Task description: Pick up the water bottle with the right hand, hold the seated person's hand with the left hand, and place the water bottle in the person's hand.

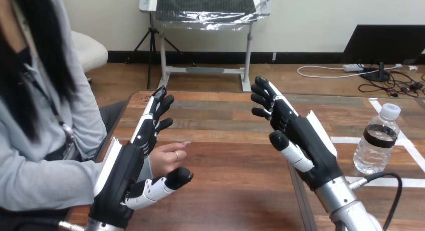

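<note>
Spanning the view, the wooden table [230, 191] shows every step still to do. The right hand [300, 133] and the left hand [128, 166] hover with fingers straight, grasping nothing. The water bottle [376, 141] stands untouched at the right hand's 3 o'clock. The person's hand [168, 158] lies unclasped at the left hand's 3 o'clock.

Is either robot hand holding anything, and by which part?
Nothing is held: the right hand is open, apart from the water bottle; the left hand is open beside the person's hand.
</note>
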`<state>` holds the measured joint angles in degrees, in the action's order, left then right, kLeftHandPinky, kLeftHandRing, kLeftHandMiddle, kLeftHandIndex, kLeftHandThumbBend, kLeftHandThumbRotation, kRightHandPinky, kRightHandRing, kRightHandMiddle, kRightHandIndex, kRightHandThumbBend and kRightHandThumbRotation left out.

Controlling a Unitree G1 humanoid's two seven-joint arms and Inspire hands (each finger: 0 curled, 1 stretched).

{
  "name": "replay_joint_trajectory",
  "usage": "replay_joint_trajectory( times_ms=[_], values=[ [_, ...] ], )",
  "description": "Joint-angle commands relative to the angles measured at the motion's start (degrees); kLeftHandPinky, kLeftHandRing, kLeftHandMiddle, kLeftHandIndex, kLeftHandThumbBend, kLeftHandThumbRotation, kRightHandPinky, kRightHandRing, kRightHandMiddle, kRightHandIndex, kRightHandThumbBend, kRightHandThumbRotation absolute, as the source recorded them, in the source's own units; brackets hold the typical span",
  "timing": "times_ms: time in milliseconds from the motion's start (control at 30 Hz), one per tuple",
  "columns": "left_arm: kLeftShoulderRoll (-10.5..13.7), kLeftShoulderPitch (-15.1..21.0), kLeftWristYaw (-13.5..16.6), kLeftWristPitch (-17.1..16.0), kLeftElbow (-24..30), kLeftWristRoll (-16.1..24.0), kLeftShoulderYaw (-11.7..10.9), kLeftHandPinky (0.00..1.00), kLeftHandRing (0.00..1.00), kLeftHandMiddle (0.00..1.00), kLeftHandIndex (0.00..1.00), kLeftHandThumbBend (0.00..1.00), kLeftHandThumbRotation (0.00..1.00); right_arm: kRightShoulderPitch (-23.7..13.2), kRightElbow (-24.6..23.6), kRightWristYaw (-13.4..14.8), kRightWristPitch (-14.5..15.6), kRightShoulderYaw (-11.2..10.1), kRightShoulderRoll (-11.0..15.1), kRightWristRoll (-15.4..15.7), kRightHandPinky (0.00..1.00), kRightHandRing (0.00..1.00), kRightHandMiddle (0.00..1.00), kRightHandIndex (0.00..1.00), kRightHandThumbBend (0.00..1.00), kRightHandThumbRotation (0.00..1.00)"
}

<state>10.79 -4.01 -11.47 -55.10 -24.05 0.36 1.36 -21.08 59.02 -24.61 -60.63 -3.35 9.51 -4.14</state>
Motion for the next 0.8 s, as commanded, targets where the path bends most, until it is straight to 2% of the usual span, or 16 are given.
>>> replay_joint_trajectory(
  times_ms=[0,267,400,600,767],
  values=[
    [0.15,3.50,0.21,-0.91,0.34,-0.59,-0.77,0.89,0.97,1.00,0.99,1.00,0.72,-6.56,-0.07,1.94,-2.09,-1.47,2.45,0.61,0.86,0.93,0.94,0.95,1.00,0.85],
    [0.26,3.90,0.02,-0.98,-0.08,-0.81,-0.86,0.88,0.96,1.00,0.99,1.00,0.72,-9.13,0.48,2.31,-1.35,-2.34,4.45,-0.09,0.83,0.91,0.94,0.93,1.00,0.81],
    [0.41,3.97,-0.40,-0.78,-0.05,-1.31,-0.78,0.89,0.97,1.00,1.00,1.00,0.71,-10.60,0.35,3.96,-1.40,-2.86,5.92,0.54,0.82,0.90,0.92,0.91,1.00,0.80],
    [0.46,3.97,-0.50,-0.58,0.06,-1.42,-0.86,0.89,0.98,1.00,1.00,1.00,0.70,-12.70,0.43,3.32,-1.09,-3.84,7.72,-0.89,0.82,0.90,0.92,0.92,1.00,0.78],
    [0.42,4.04,-0.39,-0.70,-0.06,-1.31,-0.99,0.90,0.98,1.00,1.00,1.00,0.70,-14.25,0.89,3.76,-1.04,-4.47,9.46,-0.62,0.84,0.92,0.94,0.94,1.00,0.76]
  ],
)
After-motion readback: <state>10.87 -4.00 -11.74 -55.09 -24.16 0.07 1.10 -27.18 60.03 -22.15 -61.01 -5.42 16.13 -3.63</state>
